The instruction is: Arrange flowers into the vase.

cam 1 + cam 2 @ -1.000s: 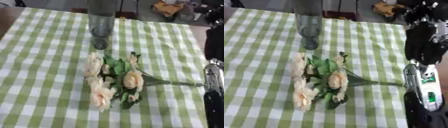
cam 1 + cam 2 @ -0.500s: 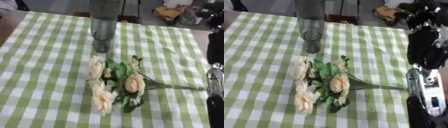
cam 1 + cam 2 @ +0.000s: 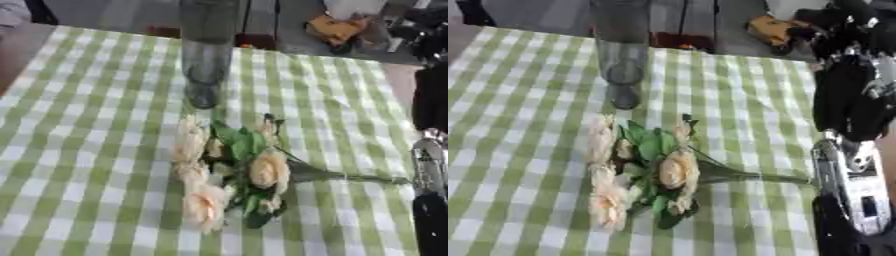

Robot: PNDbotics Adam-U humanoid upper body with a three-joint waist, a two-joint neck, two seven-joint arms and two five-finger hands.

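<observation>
Checked cloth (image 3: 79,150); right hand (image 3: 846,165) well away from flower stems (image 3: 772,176).

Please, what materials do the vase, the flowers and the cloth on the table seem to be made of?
The vase looks like clear glass: the checks show through its grey, shiny wall. The flowers are cream blooms with green leaves; whether they are real or fabric cannot be told. The cloth seems a woven fabric, matte, in green and white checks, lying flat with no shine.
</observation>
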